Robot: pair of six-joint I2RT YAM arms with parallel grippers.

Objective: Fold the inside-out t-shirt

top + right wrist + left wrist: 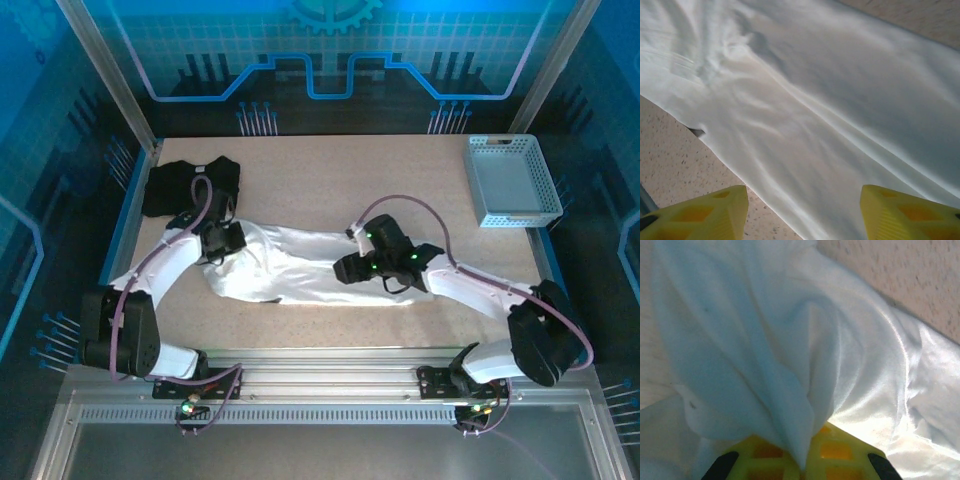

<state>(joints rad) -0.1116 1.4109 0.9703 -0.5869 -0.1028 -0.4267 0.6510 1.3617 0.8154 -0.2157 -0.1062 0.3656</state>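
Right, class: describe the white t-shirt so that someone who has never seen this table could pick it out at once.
Start at the speckled table and look to its near middle. There the white t-shirt lies crumpled in a long strip running left to right. It alone is white: the black t-shirt lies at the far left, the basket at the far right.

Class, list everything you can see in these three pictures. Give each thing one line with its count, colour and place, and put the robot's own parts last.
white t-shirt: one, white, crumpled lengthwise across the middle of the table between the two arms
black t-shirt: one, black, folded at the far left of the table
basket: one, pale blue-grey, far right corner of the table, nothing in it
table: one, beige speckled top
left gripper: one, yellow fingers, shut on a fold of the white t-shirt
right gripper: one, yellow fingers, open over the shirt's right part
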